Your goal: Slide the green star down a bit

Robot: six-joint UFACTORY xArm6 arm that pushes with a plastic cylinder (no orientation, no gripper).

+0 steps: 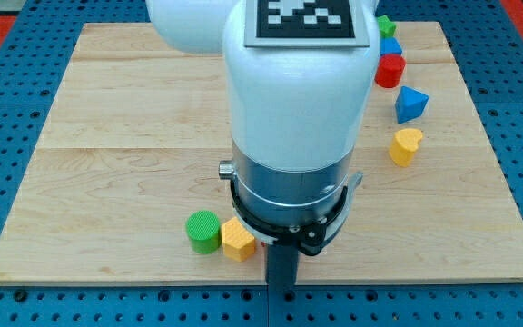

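Note:
A green block (386, 24), possibly the green star, peeks out beside the arm near the board's top right; most of it is hidden, so I cannot confirm its shape. My tip (282, 289) is at the board's bottom edge, just right of a yellow hexagonal block (238, 241). It is far below the green block at the top right and touches nothing that I can see.
A green cylinder (202, 231) sits left of the yellow hexagonal block. On the right lie a partly hidden blue block (390, 45), a red block (389, 70), a blue block (411, 104) and a yellow block (406, 145). The white arm (298, 100) hides the board's middle.

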